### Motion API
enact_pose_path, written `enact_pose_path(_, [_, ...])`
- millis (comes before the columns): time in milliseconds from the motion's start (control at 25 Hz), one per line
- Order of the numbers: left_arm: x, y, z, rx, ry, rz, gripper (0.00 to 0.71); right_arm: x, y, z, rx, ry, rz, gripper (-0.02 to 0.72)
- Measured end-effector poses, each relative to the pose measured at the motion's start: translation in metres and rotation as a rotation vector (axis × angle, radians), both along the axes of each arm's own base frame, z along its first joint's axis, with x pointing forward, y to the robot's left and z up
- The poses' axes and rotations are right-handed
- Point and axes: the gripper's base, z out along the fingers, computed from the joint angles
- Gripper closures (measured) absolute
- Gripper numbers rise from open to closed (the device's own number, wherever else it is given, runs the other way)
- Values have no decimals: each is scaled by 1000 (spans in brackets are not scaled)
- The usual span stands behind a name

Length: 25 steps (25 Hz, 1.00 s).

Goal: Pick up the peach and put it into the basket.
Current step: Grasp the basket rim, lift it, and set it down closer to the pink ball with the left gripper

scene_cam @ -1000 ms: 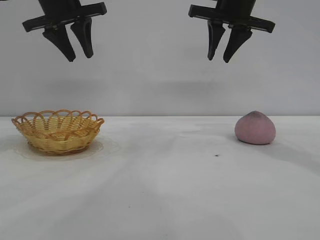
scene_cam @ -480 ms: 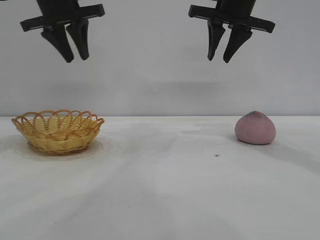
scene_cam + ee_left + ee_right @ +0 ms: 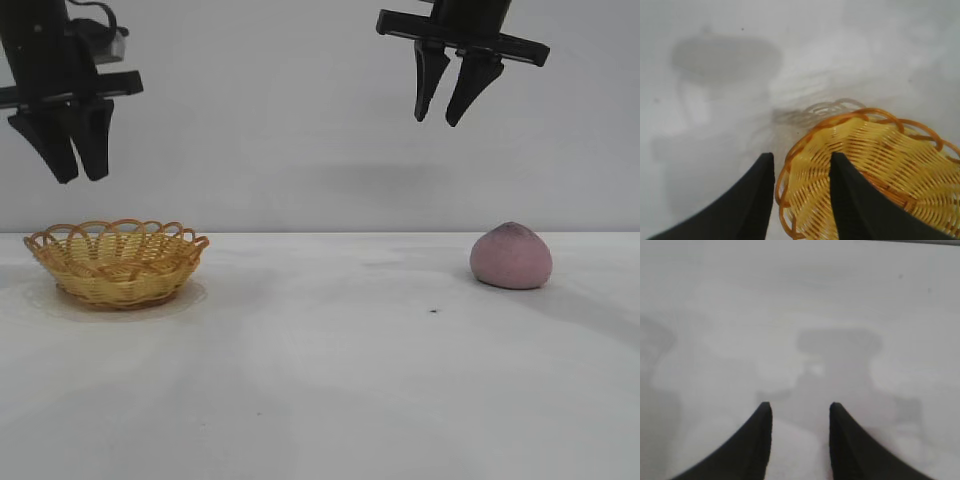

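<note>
The pink-mauve peach lies on the white table at the right. The yellow wicker basket with an orange-brown looped rim stands at the left and is empty. My left gripper hangs open and empty above the basket's left side; the left wrist view shows its fingertips over the basket's rim. My right gripper hangs open and empty high up, above and to the left of the peach. The right wrist view shows mostly bare table and shadows; part of the peach is at the bottom edge of that view, behind the right finger.
The white table stretches between basket and peach, with a small dark speck near the peach. A plain grey wall stands behind.
My left gripper has moved down and to the left, from high above the basket to lower over its left side. The right gripper, peach and basket have not moved.
</note>
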Motion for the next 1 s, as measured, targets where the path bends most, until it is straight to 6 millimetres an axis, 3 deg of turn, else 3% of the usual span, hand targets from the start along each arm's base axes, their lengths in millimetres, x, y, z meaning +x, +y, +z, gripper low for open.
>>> enact_pose_path(160, [2, 0, -22, 4, 42, 1, 436, 0, 0, 0, 0, -2, 2, 484])
enact_pose_path(280, [3, -3, -27, -24, 53, 6, 616, 0, 0, 0, -4, -5, 2, 484])
enact_pose_path(320, [3, -5, -23, -49, 44, 12, 647, 0, 0, 0, -4, -5, 2, 484])
enact_pose_path(400, [1, -10, -8, -134, 17, 41, 644, 0, -1, 0, -10, -5, 2, 484])
enact_pose_path(440, [-1, -14, 0, -185, 6, 54, 710, 0, -1, 0, -13, -6, 3, 484])
enact_pose_path(560, [-23, -30, 23, -405, -62, 146, 710, 0, -1, -1, -21, 3, 6, 484])
enact_pose_path(640, [-52, -44, 19, -503, -92, 211, 710, -1, -2, -1, -25, 9, 7, 484])
enact_pose_path(800, [-107, -80, -8, -564, -84, 306, 710, -1, -2, -1, -23, 11, 7, 484])
enact_pose_path(880, [-122, -93, -22, -541, -71, 311, 710, -1, -1, -1, -21, 12, 7, 484])
enact_pose_path(1000, [-129, -100, -29, -517, -101, 333, 710, -1, -1, -1, -21, 13, 7, 484])
